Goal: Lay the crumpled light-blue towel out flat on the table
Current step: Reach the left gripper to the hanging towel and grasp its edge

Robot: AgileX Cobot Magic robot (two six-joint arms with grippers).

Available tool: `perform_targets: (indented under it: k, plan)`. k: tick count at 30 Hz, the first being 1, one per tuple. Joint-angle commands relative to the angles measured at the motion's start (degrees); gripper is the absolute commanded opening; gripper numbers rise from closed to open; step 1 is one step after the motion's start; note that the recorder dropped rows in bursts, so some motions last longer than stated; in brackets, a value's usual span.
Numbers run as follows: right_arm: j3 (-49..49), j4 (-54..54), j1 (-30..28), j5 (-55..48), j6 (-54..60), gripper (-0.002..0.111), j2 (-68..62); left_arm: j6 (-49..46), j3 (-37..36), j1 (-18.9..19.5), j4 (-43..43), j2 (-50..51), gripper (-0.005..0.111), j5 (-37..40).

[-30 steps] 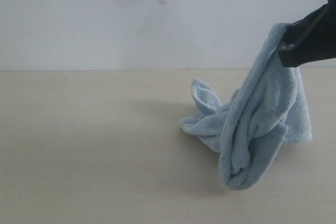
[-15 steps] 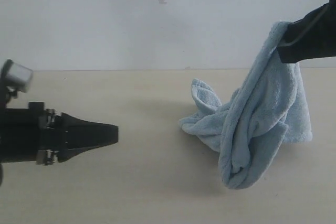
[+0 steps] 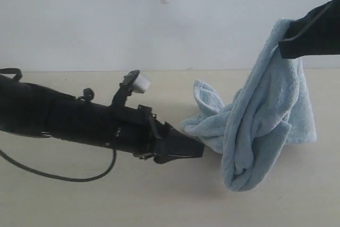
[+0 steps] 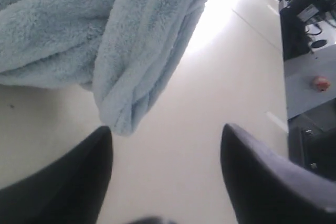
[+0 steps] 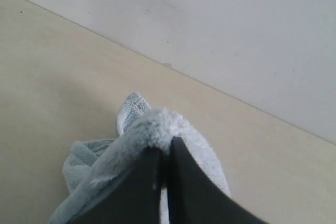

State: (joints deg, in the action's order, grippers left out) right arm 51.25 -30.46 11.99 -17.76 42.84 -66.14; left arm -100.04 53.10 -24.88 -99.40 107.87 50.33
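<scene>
Since half a second ago, the left gripper (image 3: 197,149) has advanced from the left edge across the table (image 3: 79,200). It now sits low, just beside the near fold of the towel (image 3: 265,126). Its jaws stand wide apart and hold nothing. The right gripper (image 3: 284,46) is clamped on a bunched upper edge of the towel and holds that part raised. The lower part of the towel rests crumpled on the table, right of centre.
</scene>
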Motion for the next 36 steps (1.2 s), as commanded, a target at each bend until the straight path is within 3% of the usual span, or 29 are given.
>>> perform_targets:
  k: [1,11,19,29,32,36]
  plan:
    - [0.18,-0.61,-0.07,0.94,-0.14,0.0,-1.64,-0.57,6.0,-3.99,-0.55,2.63,0.058,-3.97]
    - [0.18,-4.33,0.03,-0.14,1.52,0.0,-2.49,-0.17,12.84,-6.29,-0.55,8.41,0.064,-9.92]
    - [0.18,-14.52,0.03,-2.78,11.3,0.0,-2.49,-0.06,14.51,-7.5,-0.55,10.46,0.064,-9.81]
    - [0.18,-18.94,0.03,-4.75,14.89,0.0,-2.49,-0.74,14.6,-7.81,-0.55,10.46,0.062,-18.54]
    - [0.18,-18.94,0.03,-5.28,14.89,0.0,-2.39,1.25,15.48,-7.81,-0.55,10.82,0.047,-22.5]
    - [0.18,-19.1,0.03,-6.23,15.12,0.0,-2.13,4.49,16.99,-7.81,-0.55,10.85,0.005,-23.27]
